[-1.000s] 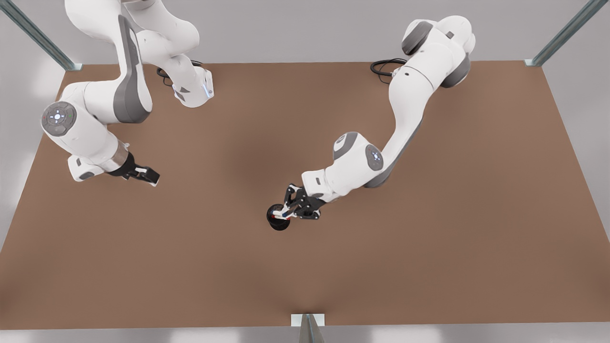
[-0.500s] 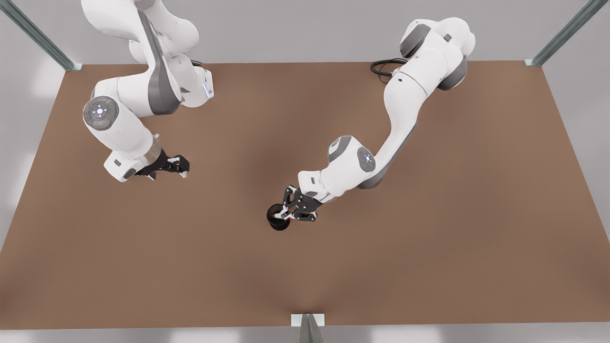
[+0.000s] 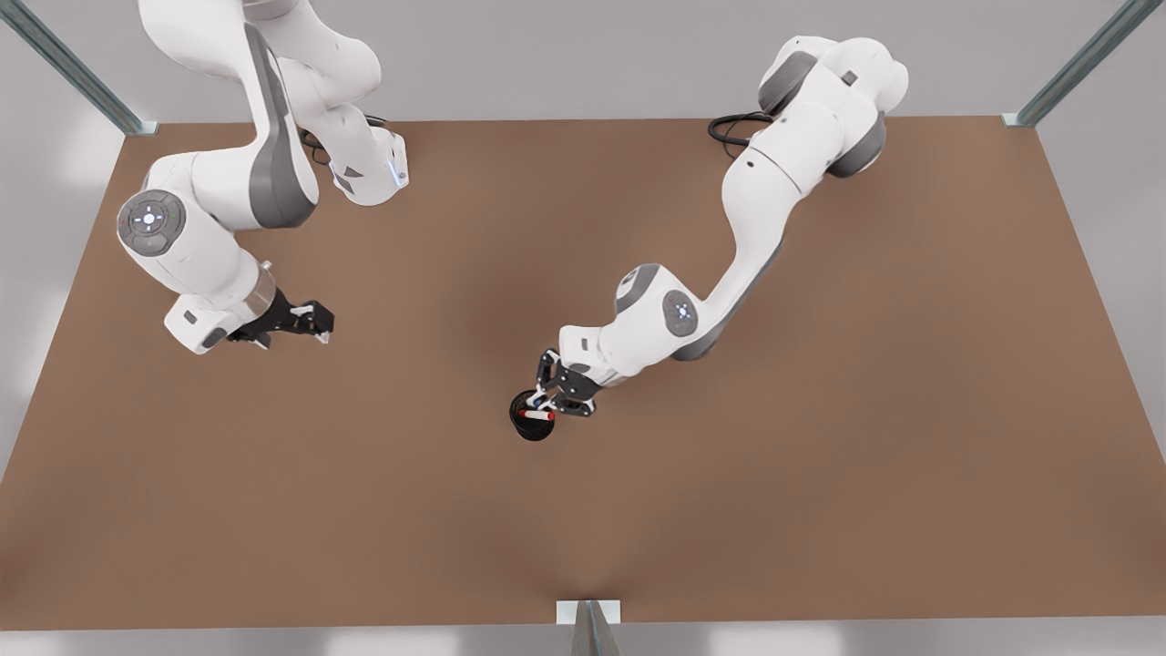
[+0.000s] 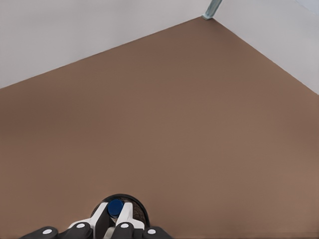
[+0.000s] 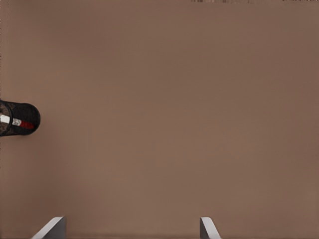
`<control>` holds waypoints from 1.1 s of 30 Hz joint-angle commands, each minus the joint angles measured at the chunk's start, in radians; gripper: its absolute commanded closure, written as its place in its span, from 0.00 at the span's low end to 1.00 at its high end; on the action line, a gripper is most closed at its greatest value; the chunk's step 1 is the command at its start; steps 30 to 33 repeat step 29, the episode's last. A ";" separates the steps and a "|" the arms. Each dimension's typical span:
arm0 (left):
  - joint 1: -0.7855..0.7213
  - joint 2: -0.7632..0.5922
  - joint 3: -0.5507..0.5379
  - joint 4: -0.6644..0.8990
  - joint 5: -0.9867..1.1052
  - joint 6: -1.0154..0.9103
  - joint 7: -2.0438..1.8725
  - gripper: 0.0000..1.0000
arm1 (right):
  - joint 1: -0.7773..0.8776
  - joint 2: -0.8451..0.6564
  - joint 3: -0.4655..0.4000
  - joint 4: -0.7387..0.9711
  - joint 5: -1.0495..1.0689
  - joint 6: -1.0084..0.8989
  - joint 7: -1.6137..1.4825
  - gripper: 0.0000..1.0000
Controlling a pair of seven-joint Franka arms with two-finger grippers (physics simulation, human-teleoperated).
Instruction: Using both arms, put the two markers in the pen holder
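At the bottom edge of your left wrist view, the left gripper [image 4: 115,219] has its white-tipped fingers [image 4: 125,213] closed on the blue-capped marker [image 4: 115,207], which you see end-on as a round blue cap. Directly behind it lies the dark round rim of the pen holder [image 4: 140,211]. Bare brown surface [image 4: 174,124] stretches up to a grey wall, with a metal post [image 4: 213,8] at the top right.

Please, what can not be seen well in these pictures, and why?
- blue marker: left wrist view, end-on between the left gripper fingers; cap hides barrel.
- pen holder: same view, mostly behind those fingers and cut by the edge.
- red marker: front view, too small; lower end inside the holder.
- right gripper: right wrist view, edge cuts off all but fingertips.
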 commanded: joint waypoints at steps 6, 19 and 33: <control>-0.016 0.039 -0.001 0.001 -0.012 0.020 0.137 0.00 | 0.003 0.037 -0.007 0.074 0.002 -0.080 -0.044 0.00; 0.010 -0.353 0.742 0.037 -0.006 -0.939 -0.320 0.00 | 0.000 0.051 -0.007 0.103 0.002 -0.082 -0.046 0.00; 0.295 -0.539 0.352 0.048 0.353 -1.140 -0.477 0.00 | -0.009 0.051 -0.007 0.100 0.002 -0.089 -0.050 0.00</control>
